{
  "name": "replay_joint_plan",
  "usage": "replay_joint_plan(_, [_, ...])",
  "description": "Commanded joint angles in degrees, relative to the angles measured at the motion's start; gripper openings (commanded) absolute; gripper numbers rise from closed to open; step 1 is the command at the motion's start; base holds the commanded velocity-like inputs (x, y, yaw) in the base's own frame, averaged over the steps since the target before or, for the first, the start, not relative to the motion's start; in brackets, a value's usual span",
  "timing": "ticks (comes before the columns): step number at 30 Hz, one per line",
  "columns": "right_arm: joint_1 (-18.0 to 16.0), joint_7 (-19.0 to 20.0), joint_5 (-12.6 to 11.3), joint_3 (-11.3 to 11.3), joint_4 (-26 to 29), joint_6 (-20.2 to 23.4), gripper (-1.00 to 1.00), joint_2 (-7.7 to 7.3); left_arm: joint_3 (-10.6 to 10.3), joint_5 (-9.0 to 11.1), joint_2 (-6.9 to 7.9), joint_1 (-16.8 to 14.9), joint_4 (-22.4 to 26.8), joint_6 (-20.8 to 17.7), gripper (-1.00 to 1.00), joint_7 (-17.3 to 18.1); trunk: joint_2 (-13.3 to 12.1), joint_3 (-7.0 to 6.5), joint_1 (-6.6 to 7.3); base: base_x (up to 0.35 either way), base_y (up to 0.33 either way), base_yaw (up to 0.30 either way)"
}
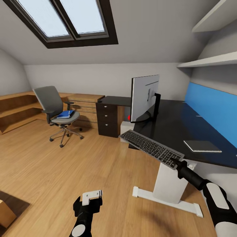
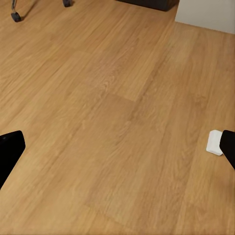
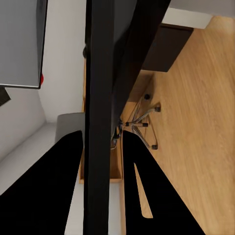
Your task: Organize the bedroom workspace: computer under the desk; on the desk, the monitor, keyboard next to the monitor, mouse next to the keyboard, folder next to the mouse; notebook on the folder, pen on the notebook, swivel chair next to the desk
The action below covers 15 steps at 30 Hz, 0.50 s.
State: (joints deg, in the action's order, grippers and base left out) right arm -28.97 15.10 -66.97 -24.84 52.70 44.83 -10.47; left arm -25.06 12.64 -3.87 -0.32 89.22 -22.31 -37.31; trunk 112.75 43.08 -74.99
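My right gripper (image 1: 175, 161) is shut on the near end of the grey keyboard (image 1: 149, 147), holding it level in the air over the black desk's (image 1: 174, 125) front edge. In the right wrist view the keyboard (image 3: 100, 98) runs edge-on as a dark band between the fingers (image 3: 63, 186). The monitor (image 1: 144, 98) stands on the desk's left end, with a pale computer case (image 1: 126, 127) on the floor below it. A flat grey notebook (image 1: 201, 145) lies on the desk. The swivel chair (image 1: 56, 108) stands far left, the blue folder (image 1: 65, 114) on its seat. My left gripper (image 1: 91, 197) hangs open over bare floor.
A dark drawer cabinet (image 1: 108, 120) adjoins the desk's left end, with a low wooden drawer unit along the back wall. The desk's white leg and foot (image 1: 168, 194) stand on the floor ahead. A cardboard box (image 1: 5, 214) sits at lower left. Shelves (image 1: 210, 61) hang above the desk.
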Motion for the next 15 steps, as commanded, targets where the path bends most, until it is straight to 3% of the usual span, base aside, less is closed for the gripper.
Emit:
replay_joint_plan(1, [-0.04, 0.19, 0.85, -0.12, -0.06, 0.25, -1.00, 0.01, -0.07, 0.37, 0.01, -0.03, 0.08, -0.17, 1.00, -0.40, 0.02, 0.05, 0.00, 0.000, 0.000, 0.000])
replay_joint_plan(4, [-0.04, 0.19, 0.87, -0.12, -0.06, 0.26, -1.00, -0.03, -0.12, 0.37, 0.01, -0.03, 0.08, -0.13, 1.00, -0.40, 0.02, 0.05, 0.00, 0.000, 0.000, 0.000])
replay_joint_plan(15, [-0.04, 0.44, 0.79, -0.14, 0.11, 0.34, -1.00, -0.01, -0.07, 0.37, 0.02, -0.04, 0.00, -0.11, 1.00, -0.42, -4.39, -1.92, 2.42, 0.000, 0.000, 0.000])
